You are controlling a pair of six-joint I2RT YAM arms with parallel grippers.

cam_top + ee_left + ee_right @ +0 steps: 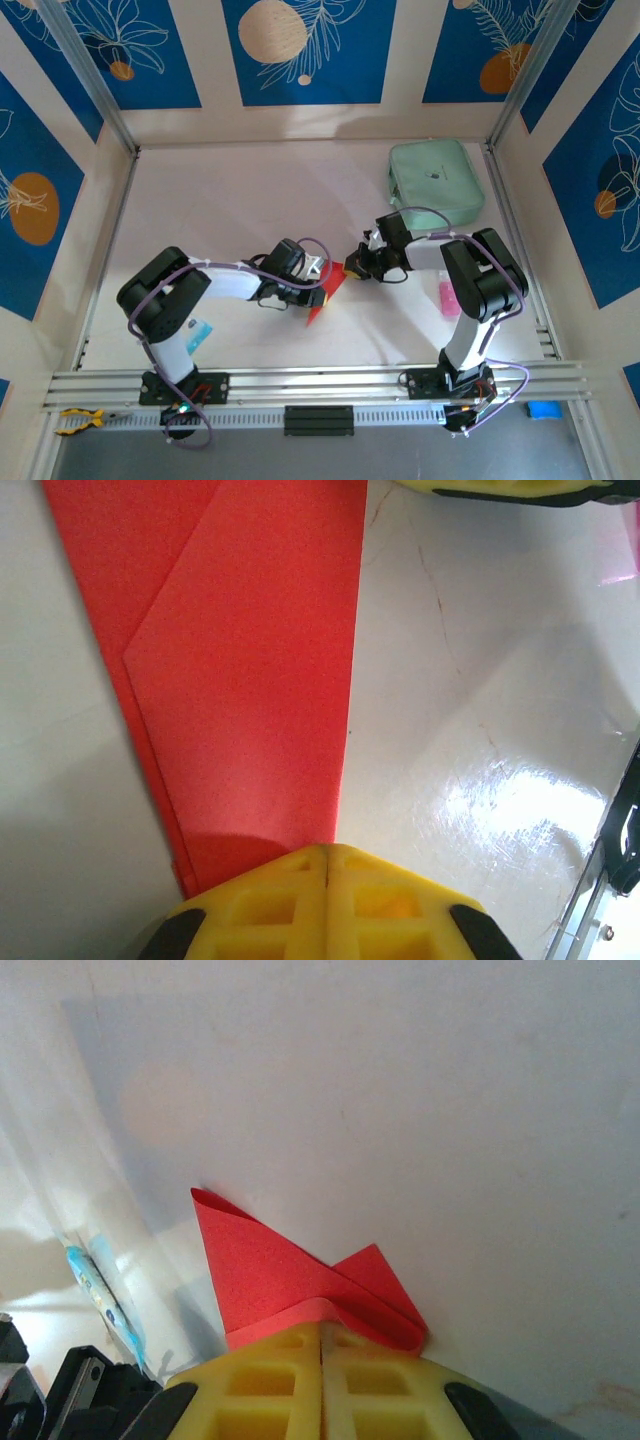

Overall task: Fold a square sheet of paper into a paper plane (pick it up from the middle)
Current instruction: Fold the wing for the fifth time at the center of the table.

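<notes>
The square sheet of paper [322,300] is bright red and folded into a narrow pointed shape, lying on the white table between my two grippers. In the left wrist view the paper [250,680] lies flat with a diagonal fold. My left gripper [328,852] is shut, its tips over the paper's near end where its right edge meets them. In the top view that left gripper [316,284] sits on the paper's middle. My right gripper [352,268] is at the paper's upper end. In its own view the right gripper [322,1328] is shut on a curled edge of the paper [270,1270].
A mint-green pouch [436,180] lies at the back right. A pink item [449,297] sits by the right arm. A blue-and-white packet [198,333] lies beside the left arm, and the packet [95,1280] also appears at the left of the right wrist view.
</notes>
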